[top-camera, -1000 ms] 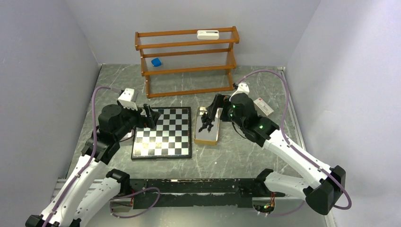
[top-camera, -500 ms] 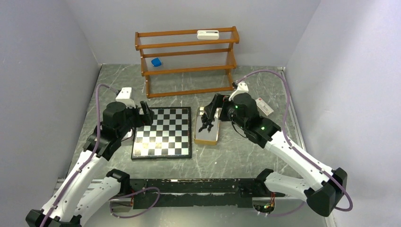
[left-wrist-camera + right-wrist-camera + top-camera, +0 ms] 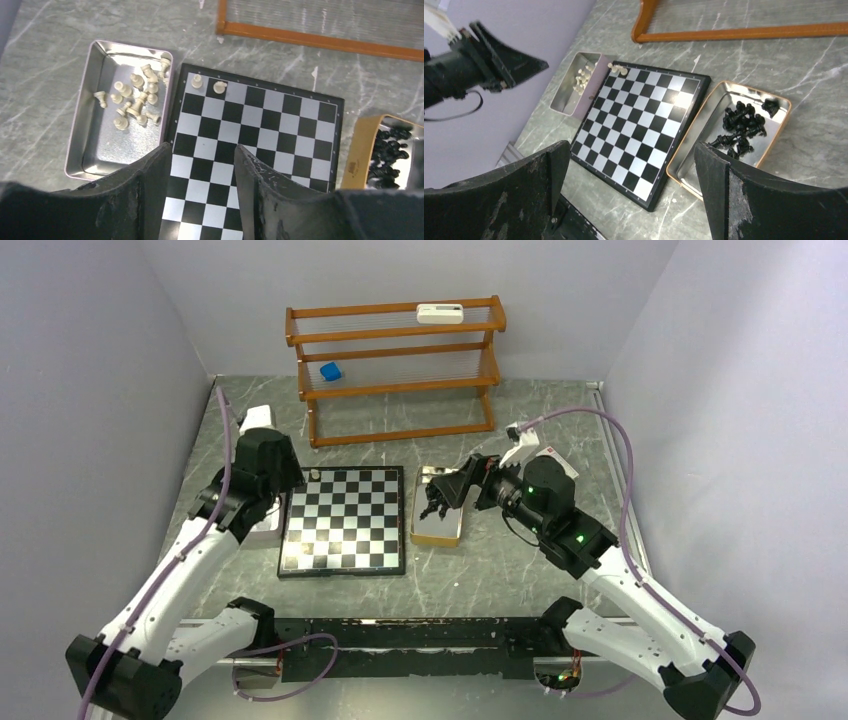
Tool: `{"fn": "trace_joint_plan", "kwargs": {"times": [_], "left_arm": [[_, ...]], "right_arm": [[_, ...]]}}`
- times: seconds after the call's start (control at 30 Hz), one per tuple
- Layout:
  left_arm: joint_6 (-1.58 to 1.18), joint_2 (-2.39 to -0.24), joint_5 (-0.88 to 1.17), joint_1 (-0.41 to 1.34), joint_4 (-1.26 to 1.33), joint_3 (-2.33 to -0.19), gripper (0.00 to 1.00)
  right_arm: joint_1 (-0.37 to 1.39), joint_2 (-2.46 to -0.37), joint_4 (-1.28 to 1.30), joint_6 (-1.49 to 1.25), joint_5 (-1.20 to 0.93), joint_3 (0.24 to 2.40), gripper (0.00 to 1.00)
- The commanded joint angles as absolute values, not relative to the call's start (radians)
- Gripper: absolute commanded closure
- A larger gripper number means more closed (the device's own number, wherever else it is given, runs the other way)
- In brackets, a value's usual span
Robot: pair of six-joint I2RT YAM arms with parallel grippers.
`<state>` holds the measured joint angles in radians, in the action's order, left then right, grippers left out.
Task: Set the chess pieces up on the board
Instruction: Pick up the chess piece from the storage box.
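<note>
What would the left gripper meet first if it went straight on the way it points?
The left gripper would probably meet the table top past the board's far edge, near the wooden rack's foot; nothing shows in between, though depth is unclear.

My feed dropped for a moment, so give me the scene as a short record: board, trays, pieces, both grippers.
board: flat black-and-silver chessboard, bare except its far-left corner
placed: two small cream chess pieces, on adjacent squares there
left tray: rectangular silver metal tray, holding loose cream pieces
right tray: orange-rimmed metal tray, holding the black chess pieces
left gripper: open, empty, raised above board
right gripper: wide open, empty, raised
</note>
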<state>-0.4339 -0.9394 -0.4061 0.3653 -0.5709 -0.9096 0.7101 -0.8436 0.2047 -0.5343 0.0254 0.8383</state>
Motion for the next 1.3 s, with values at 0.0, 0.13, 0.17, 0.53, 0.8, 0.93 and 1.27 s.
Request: {"fn": "trace_joint_plan", "kwargs": {"times": [0.0, 0.13, 0.17, 0.53, 0.8, 0.93, 1.27], "left_arm": [[-0.442, -1.002, -0.479, 0.33, -0.602, -1.003, 0.44], [-0.41, -1.108, -0.417, 0.235, -0.582, -1.049, 0.38], [-0.404, -1.142, -0.385, 0.198, -0.582, -1.063, 0.39], [-0.39, -1.349, -0.231, -0.108, -0.48, -1.064, 0.5], [-0.388, -1.509, -0.176, -0.174, -0.44, -1.048, 0.56], [-0.381, -1.551, -0.139, -0.181, -0.446, -1.054, 0.56], [-0.356, -1.618, -0.133, -0.184, -0.461, -1.069, 0.6]], "right_arm": [[0.713, -0.807, 0.177, -0.53, -0.028, 0.795, 0.02], [0.713, -0.793, 0.173, -0.531, -0.073, 0.783, 0.02], [0.713, -0.79, 0.172, -0.529, -0.081, 0.781, 0.02], [0.713, -0.735, 0.157, -0.535, -0.136, 0.77, 0.04], [0.714, -0.728, 0.144, -0.541, -0.123, 0.764, 0.04], [0.715, -0.739, 0.139, -0.551, -0.125, 0.756, 0.04], [0.714, -0.749, 0.151, -0.55, -0.148, 0.767, 0.04]]}}
